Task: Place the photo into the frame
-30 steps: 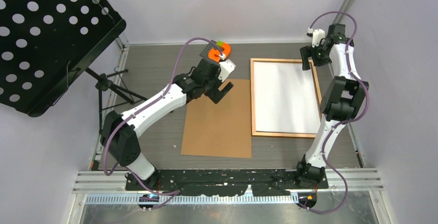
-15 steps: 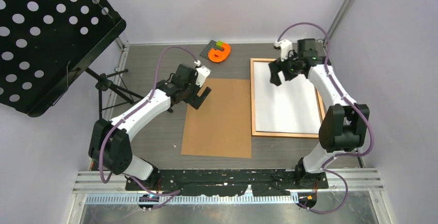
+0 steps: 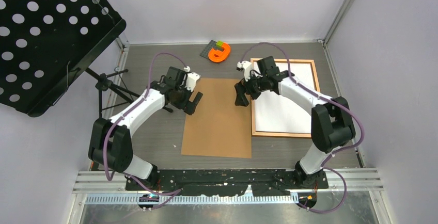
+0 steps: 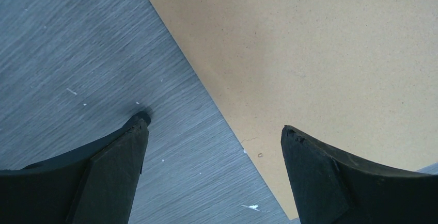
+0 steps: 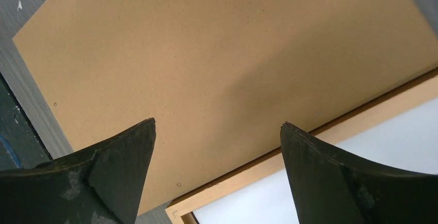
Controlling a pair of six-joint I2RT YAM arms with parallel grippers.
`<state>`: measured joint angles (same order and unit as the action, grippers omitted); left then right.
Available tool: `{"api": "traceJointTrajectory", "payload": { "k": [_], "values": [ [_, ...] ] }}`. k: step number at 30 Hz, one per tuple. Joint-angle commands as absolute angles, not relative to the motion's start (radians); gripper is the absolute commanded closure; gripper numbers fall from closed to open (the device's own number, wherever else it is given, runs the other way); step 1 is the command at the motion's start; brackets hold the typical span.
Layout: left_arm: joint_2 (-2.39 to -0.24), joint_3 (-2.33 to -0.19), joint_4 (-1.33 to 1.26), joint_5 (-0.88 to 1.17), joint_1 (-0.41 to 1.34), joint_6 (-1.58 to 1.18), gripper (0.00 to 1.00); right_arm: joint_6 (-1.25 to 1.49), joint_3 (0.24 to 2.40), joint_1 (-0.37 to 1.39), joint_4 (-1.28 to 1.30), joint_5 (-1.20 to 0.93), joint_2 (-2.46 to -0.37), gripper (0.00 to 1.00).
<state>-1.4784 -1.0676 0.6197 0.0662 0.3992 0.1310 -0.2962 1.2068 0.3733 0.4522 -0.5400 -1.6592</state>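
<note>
The frame (image 3: pixel 281 134) lies flat at the right, light wood round a white sheet. That sheet is the photo (image 3: pixel 284 110), lying inside it with its plain white back up. A brown backing board (image 3: pixel 217 123) lies just left of the frame. My left gripper (image 3: pixel 193 102) hovers open over the board's left edge. In the left wrist view the left gripper (image 4: pixel 214 126) straddles that edge of the board (image 4: pixel 320 53). My right gripper (image 3: pixel 241 97) hangs open above the board's right edge beside the frame. The right wrist view has the right gripper (image 5: pixel 217 123) over the board (image 5: pixel 222 53), frame (image 5: pixel 243 179) and photo (image 5: pixel 258 203).
A black perforated music stand (image 3: pixel 46 33) on a tripod (image 3: pixel 111 82) fills the far left. An orange piece with small blocks (image 3: pixel 219 52) sits at the back of the table. Walls close in the back and right sides.
The right arm swung left from the frame's far right corner to the board's right edge. The left gripper drew back from the table's rear to the board's left edge. Both stayed open.
</note>
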Motion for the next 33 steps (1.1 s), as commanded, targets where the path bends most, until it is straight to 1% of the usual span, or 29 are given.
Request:
{"api": "traceJointTrajectory", "payload": {
  "k": [1, 9, 21, 33],
  "values": [
    [-1.505, -1.069, 0.644, 0.162, 0.355, 0.104, 0.0, -0.222, 1.181, 0.39, 0.384, -0.594, -1.714, 0.03],
    [-1.539, -1.081, 0.667, 0.191, 0.334, 0.095, 0.0, -0.182, 1.128, 0.391, 0.384, -0.548, -1.755, 0.02],
    [-1.556, -1.069, 0.662, 0.201, 0.328, 0.084, 0.0, -0.181, 1.121, 0.391, 0.502, -0.282, -1.778, 0.01],
    [-1.581, -1.052, 0.663, 0.25, 0.287, 0.065, 0.0, -0.139, 1.11, 0.391, 0.551, -0.202, -1.749, 0.01]
  ]
}}
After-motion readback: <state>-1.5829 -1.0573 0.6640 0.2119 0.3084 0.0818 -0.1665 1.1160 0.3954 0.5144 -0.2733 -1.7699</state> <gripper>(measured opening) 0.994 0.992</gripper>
